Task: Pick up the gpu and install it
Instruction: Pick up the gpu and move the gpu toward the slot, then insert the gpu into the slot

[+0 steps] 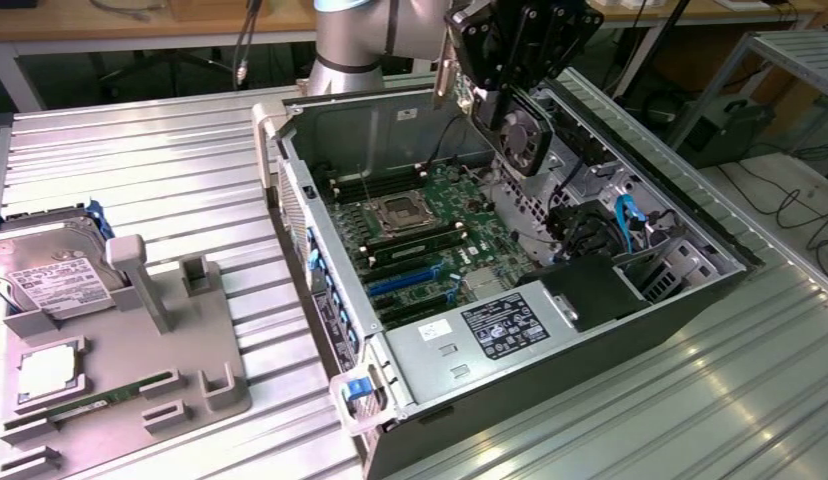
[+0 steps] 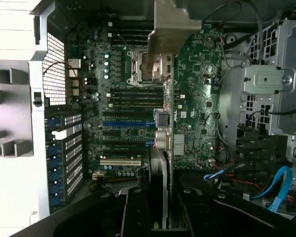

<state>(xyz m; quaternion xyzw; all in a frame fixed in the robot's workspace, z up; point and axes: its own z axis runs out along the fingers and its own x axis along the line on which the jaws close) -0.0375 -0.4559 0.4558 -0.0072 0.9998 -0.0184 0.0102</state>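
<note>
The gpu (image 1: 518, 132), a green card with a black round fan and a silver bracket (image 1: 450, 72), hangs on edge over the open computer case (image 1: 327, 300). My gripper (image 1: 517, 45) is shut on its upper edge. In the wrist view the gpu (image 2: 167, 148) runs edge-on away from the gripper (image 2: 166, 217), its bracket (image 2: 170, 27) at the far end. It is held above the motherboard (image 2: 197, 98), clear of the blue expansion slots (image 2: 128, 123). The black fingers (image 2: 135, 212) sit on either side of the card.
A power supply (image 1: 505, 325) and blue cables (image 1: 628, 215) fill the case's near end. On the exterior view's left, a grey fixture tray (image 1: 187, 380) holds a hard drive (image 1: 54, 285), a chip (image 1: 47, 370) and a RAM stick (image 1: 94, 405). The table (image 1: 681, 400) is ribbed metal.
</note>
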